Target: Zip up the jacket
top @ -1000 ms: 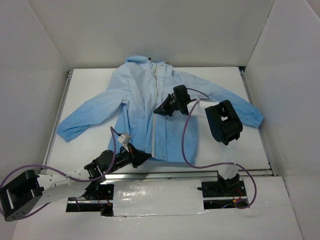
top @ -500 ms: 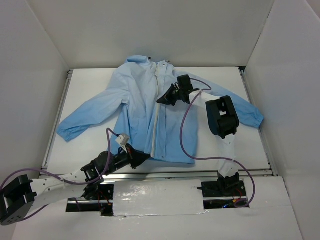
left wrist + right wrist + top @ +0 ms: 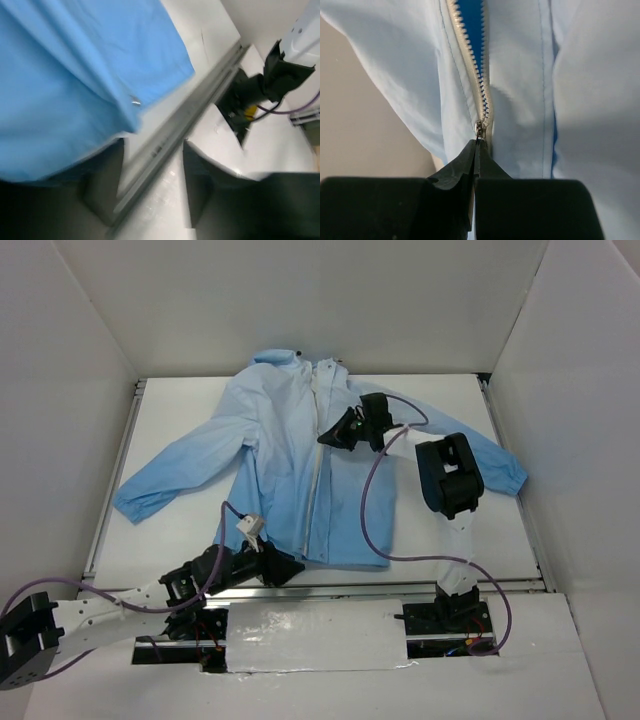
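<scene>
White walls are closing in a white table on three sides: the left wall at 9 o'clock, the back wall at 12 o'clock and the right wall at 3 o'clock. A grey metal rail is running along the table's near edge at 6 o'clock.

The light-blue jacket is lying flat at the table's centre. Its collar is pointing to 12 o'clock, its hem to 6 o'clock, one sleeve to 8 o'clock and the other to 4 o'clock.

The left gripper is sitting low at the hem's 6 o'clock edge, just beside the fabric. In its wrist view its jaws are standing apart, holding nothing, with the rail showing between the fingers.

At the jacket's chest, toward 1 o'clock, the right gripper is clenching the small metal zipper pull between closed tips. Beyond the pull, the two whitish rows of zipper teeth are parting.

A purple cable is looping over the jacket's right half.
</scene>
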Controlling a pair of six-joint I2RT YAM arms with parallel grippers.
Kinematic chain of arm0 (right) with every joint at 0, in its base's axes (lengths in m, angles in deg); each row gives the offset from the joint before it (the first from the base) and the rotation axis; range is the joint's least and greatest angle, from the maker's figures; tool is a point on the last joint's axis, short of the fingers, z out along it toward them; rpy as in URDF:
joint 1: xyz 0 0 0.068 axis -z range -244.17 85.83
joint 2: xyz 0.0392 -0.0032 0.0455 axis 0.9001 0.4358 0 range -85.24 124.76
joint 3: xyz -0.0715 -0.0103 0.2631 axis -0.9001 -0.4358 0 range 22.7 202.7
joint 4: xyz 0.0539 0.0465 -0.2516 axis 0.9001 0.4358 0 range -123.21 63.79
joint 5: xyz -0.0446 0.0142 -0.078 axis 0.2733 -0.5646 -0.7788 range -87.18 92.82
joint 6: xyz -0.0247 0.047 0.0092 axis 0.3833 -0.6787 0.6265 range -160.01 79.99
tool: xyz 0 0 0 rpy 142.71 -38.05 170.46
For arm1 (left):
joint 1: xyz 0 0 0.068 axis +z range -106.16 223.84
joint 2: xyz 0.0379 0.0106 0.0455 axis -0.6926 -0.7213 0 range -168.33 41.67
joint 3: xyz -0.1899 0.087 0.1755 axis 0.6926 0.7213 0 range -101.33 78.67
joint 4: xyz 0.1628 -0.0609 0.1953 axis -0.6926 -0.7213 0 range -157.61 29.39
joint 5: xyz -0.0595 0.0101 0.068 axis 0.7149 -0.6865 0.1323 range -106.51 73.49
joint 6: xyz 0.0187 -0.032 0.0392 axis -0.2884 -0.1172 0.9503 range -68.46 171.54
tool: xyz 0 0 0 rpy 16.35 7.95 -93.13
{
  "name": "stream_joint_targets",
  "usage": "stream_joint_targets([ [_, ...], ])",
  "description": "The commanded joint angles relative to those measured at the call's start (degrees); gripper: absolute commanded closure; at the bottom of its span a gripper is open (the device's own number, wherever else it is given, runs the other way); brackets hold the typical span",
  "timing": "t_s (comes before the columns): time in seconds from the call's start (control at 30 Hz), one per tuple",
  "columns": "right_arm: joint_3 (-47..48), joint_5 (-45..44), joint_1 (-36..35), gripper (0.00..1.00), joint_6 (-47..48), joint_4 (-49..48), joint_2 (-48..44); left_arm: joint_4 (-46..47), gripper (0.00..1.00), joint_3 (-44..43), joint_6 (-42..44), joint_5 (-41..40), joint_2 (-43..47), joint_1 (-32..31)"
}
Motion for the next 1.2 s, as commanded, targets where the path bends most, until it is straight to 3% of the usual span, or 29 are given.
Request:
stream_joint_targets([
  [0.0,-9.58,-6.96,1.77,1.00,2.68,-21.33,-11.02,-7.48,0.33,-7.18,-0.43,2.18,-1.38,-2.44],
  [0.03,-12.34,-6.33,0.46,1.00,2.68,-25.11,-12.71,-9.41,0.17,-8.78,0.10,-1.48,-2.43,-2.36],
  [0.13,-19.64,-5.71,-2.01,1.00,4.17,-28.46,-17.99,-15.28,0.01,-16.24,0.28,-6.69,-7.70,-2.09],
  [0.27,-26.85,-5.10,-4.39,1.00,7.16,-31.29,-23.43,-19.27,0.01,-27.22,2.12,-14.34,-16.31,0.27],
  [0.4,-32.22,-3.34,-6.67,1.00,7.77,-34.28,-28.62,-13.05,0.01,-32.17,6.33,-9.89,-27.54,8.51],
  [0.67,-36.44,0.09,-7.82,1.00,7.77,-34.63,-36.54,-5.04,0.08,-38.23,8.72,-9.08,-42.07,14.52],
  [0.77,-37.68,0.00,-8.96,1.00,8.39,-34.55,-37.86,-2.58,0.16,-39.99,9.33,-6.71,-46.12,15.49],
  [0.83,-37.59,-0.26,-9.40,1.00,8.48,-34.46,-37.25,0.93,0.64,-40.52,9.42,-2.50,-48.05,16.01],
  [0.87,-37.68,-0.35,-9.14,1.00,8.22,-34.81,-36.81,0.86,0.96,-40.96,8.64,-2.05,-48.40,16.01],
  [1.0,-32.70,-2.89,-7.65,1.00,8.56,-31.58,-33.48,3.57,1.00,-39.56,8.10,2.78,-48.41,16.01],
  [1.17,-22.41,0.61,-3.96,1.00,2.34,-30.94,-20.48,7.62,1.00,-32.45,6.08,6.57,-44.64,15.57],
])
